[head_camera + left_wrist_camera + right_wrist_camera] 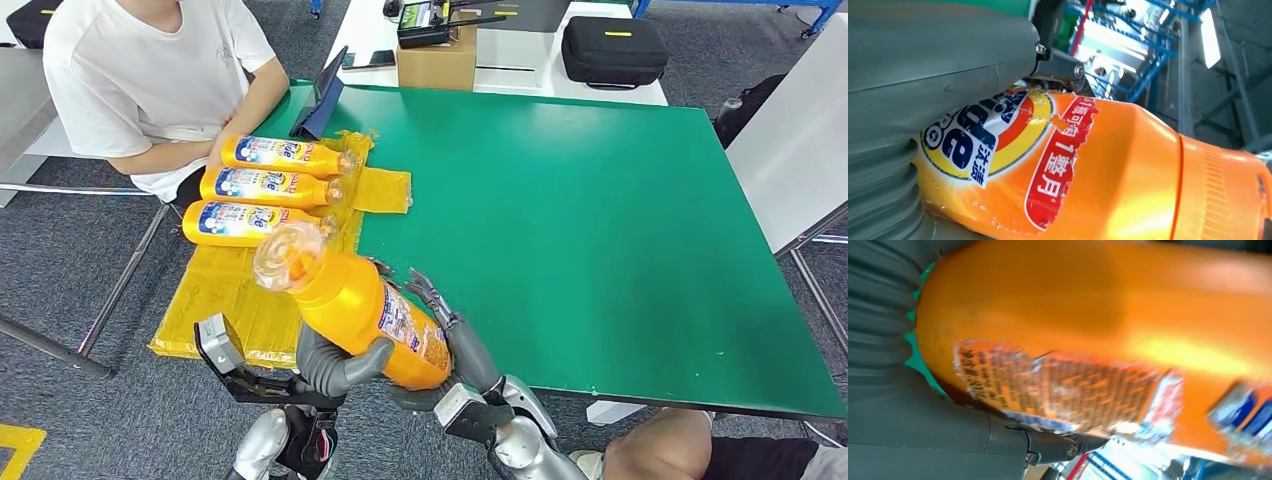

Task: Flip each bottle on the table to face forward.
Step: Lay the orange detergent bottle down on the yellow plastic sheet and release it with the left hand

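- The orange bottle [360,310] is off the table [600,230], held up between both hands at the near left corner, cap end pointing up and away from the robot, base down toward the wrists; it tilts rather than standing upright
- The left hand [335,365] grasps the lower body from the left and beneath, its thick thumb wrapped over the orange wall; the left wrist view shows the bright front label [993,135] lying against that hand's cover
- The right hand [450,335] grasps the opposite flank, dark fingers reaching up along the side; the right wrist view shows the small-print back label [1058,390] just beside its palm, so the back seems to face the right hand and the front the left
- Beyond the hands lie three more bottles [270,188] side by side on a yellow mat [240,300], front labels up, caps pointing right; a person [150,70] sits just behind them
- Judged step: the turn itself, mid-air, for what looks like the fourth bottle; the three lying ahead appear done
- The next move likely calls for rolling the bottle about its long axis until the front label faces up, then lowering it onto the mat just nearer than the closest lying bottle, cap to the right like the others; one hand may have to loosen while the other carries the weight, and the smooth wall could slip there
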### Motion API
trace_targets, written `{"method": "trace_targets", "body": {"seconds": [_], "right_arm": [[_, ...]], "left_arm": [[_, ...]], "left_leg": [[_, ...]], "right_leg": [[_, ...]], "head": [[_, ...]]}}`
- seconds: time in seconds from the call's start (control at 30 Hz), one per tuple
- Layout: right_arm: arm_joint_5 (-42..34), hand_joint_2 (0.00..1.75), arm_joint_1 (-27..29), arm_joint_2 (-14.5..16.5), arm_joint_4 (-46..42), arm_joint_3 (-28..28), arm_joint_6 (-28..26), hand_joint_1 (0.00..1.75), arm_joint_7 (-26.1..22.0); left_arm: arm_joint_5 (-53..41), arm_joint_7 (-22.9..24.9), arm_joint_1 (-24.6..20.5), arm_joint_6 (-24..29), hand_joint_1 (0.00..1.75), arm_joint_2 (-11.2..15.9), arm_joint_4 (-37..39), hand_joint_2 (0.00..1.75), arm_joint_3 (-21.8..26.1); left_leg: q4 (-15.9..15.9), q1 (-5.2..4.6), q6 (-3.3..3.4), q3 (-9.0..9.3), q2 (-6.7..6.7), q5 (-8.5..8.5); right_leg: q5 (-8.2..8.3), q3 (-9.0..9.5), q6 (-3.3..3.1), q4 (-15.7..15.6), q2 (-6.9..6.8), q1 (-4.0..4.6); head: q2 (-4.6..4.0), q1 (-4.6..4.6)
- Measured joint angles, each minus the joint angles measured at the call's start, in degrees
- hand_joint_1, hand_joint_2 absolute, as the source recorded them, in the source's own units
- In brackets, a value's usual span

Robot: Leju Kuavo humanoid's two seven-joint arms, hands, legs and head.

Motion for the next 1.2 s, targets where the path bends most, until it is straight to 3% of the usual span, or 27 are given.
{"method": "trace_targets", "body": {"seconds": [0.23, 0.5, 0.63, 0.77, 0.83, 0.9, 1.2], "right_arm": [[-2.0, 0.0, 3.0, 0.8, -3.8, -1.7, -2.3, 0.0, -1.0], [-3.1, 0.0, 4.5, 1.3, -6.2, -2.9, -4.8, 0.0, -2.3], [-5.0, 0.0, 6.7, 1.3, -11.3, -5.5, -11.9, 0.0, -3.1], [-7.2, 0.0, 8.7, 0.3, -18.7, -8.9, -21.1, 0.0, -3.3], [-7.4, 0.0, 9.1, -0.1, -21.9, -10.7, -24.0, 0.0, -3.3], [-7.6, 0.0, 9.3, -0.4, -24.3, -12.3, -25.1, 0.0, -3.3], [-6.5, 0.0, 10.8, -1.3, -27.4, -15.0, -26.5, 0.0, -3.3]], "left_arm": [[2.2, 1.1, -0.4, -1.9, 1.75, 0.0, 0.1, 1.75, 0.5], [1.6, 1.0, -0.8, -0.4, 1.75, 0.0, 0.2, 1.75, 0.6], [-7.8, -2.3, -1.5, 8.2, 1.75, 0.1, 0.5, 1.75, 1.5], [-38.6, -5.9, -2.2, 28.4, 1.75, 1.3, 0.6, 1.75, 2.6], [-51.4, -5.0, -2.4, 34.8, 1.75, 2.2, 1.1, 1.75, 3.0], [-56.0, -4.1, -2.4, 36.7, 1.75, 2.9, 2.3, 1.75, 3.7], [-52.6, -3.6, -3.1, 35.7, 1.75, 3.3, 5.3, 1.75, 7.3]], "left_leg": [[0.0, 0.0, 0.0, 0.0, 0.01, 0.0], [0.0, 0.0, 0.0, 0.0, -0.01, 0.0], [0.0, 0.0, 0.0, -0.01, -0.02, 0.0], [0.0, -0.01, 0.0, -0.01, -0.01, 0.0], [0.0, -0.02, 0.0, 0.0, 0.0, 0.0], [0.0, -0.02, 0.0, 0.0, 0.0, 0.0], [0.0, -0.01, 0.0, 0.01, 0.01, 0.0]], "right_leg": [[0.0, 0.01, 0.0, 0.0, 0.0, 0.0], [0.0, 0.01, 0.0, 0.0, 0.0, 0.0], [0.0, 0.01, 0.0, 0.0, 0.0, 0.0], [0.0, 0.01, 0.0, 0.0, 0.0, -0.01], [0.0, 0.01, 0.0, 0.0, 0.0, -0.01], [0.0, 0.0, 0.0, 0.0, 0.0, -0.01], [0.0, 0.01, 0.0, 0.0, 0.0, -0.01]], "head": [[0.0, 0.0], [0.0, -0.01], [0.0, -0.01], [-0.01, -0.01], [0.0, 0.0], [0.0, 0.0], [0.0, 0.0]]}}
